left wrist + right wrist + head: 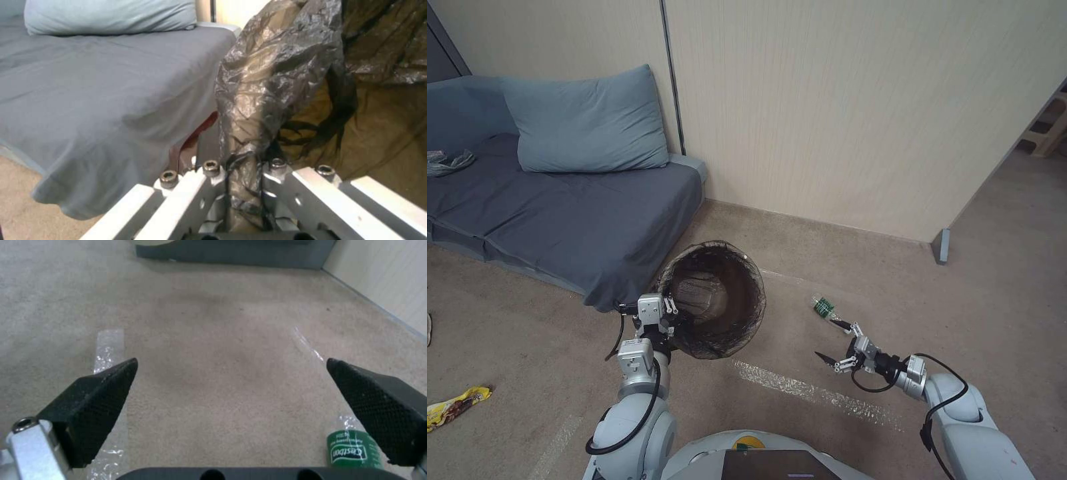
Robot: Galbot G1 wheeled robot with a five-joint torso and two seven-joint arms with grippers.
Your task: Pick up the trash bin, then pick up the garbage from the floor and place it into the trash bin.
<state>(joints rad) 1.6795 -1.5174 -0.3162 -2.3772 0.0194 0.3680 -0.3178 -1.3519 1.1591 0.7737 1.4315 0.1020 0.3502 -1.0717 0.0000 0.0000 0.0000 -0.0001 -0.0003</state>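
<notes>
I've got the bin up in my left gripper, tipped so its mouth faces the head camera. The fingers are clamped on the near-left rim, pinching the dark bag that's folded over it. On the left wrist view the crinkled plastic runs right down between the closed jaws, with the grey mattress just beside it. The bin hangs near the mattress corner, in front of the wall.

My right gripper is out low over the carpet, jaws spread wide and holding nothing. The bottle, green label, lies on the floor just beyond it. On the right wrist view the bottle sits right beside one black fingertip, at the edge of the gap rather than centred between the pads; whether they're touching, I can't tell. The other fingertip is over a strip of clear tape on the carpet.

A yellow wrapper lies well off to my left on the floor. A pillow leans against the wall on the mattress.
</notes>
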